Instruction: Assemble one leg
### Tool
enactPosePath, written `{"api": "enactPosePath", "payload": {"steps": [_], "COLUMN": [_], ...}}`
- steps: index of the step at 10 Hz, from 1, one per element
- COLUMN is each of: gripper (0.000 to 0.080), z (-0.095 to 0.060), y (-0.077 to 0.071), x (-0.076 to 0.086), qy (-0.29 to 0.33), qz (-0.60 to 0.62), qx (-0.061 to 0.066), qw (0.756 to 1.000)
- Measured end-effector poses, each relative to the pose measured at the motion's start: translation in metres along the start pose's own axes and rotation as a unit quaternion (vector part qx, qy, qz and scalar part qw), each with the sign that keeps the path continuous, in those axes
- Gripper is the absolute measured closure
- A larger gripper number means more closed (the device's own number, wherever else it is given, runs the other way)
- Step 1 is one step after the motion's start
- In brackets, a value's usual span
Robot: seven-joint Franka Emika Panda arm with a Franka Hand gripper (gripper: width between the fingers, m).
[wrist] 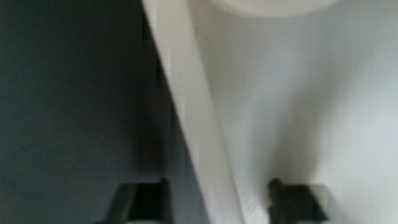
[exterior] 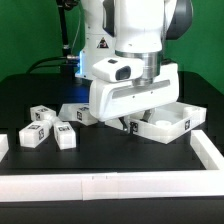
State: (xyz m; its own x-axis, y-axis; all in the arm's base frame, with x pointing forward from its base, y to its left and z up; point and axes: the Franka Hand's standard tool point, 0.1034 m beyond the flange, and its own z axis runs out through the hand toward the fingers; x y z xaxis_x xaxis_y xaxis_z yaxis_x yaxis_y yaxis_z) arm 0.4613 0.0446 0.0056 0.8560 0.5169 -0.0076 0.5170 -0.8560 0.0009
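Currently one arm (exterior: pixel 130 40) hangs low over one panel (exterior: pixel 172 128). Its gripper (wrist: pixel 214 197) straddles the panel edge with fingers (wrist: pixel 135 200) apart; whether it grips, I cannot tell. Best to seat the panel squarely first. Three legs (exterior: pixel 66 136) lie loose at the exterior view's left, with a fourth possibly half-hidden.

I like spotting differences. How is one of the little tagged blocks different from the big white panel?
The leg is small and chunky; the panel is big and flat. The leg lies out in the open; the panel sits partly under the arm. Both are white.
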Motion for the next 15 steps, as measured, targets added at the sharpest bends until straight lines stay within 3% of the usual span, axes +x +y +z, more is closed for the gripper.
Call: {"api": "enactPosePath", "payload": {"steps": [1, 2, 6, 7, 9, 10, 11, 15], "gripper": [0.0676, 0.0748, 0.0748, 0.0748, 0.0748, 0.0748, 0.0748, 0.0748], "z": [0.0, 0.0, -0.006, -0.017, -0.047, -0.06, -0.062, -0.058], "y": [0.0, 0.0, 0.002, 0.005, 0.014, 0.027, 0.033, 0.032], "x": [0.0, 0.0, -0.002, -0.006, -0.012, -0.004, -0.003, -0.006], "qy": [0.0, 0.0, -0.007, -0.02, -0.067, -0.072, -0.065, -0.069], "qz": [0.0, 0.001, 0.062, 0.09, 0.152, 0.164, 0.168, 0.173], "qx": [0.0, 0.0, 0.006, 0.016, 0.058, 0.064, 0.06, 0.061], "qw": [1.0, 1.0, 0.998, 0.996, 0.984, 0.982, 0.982, 0.981]}}
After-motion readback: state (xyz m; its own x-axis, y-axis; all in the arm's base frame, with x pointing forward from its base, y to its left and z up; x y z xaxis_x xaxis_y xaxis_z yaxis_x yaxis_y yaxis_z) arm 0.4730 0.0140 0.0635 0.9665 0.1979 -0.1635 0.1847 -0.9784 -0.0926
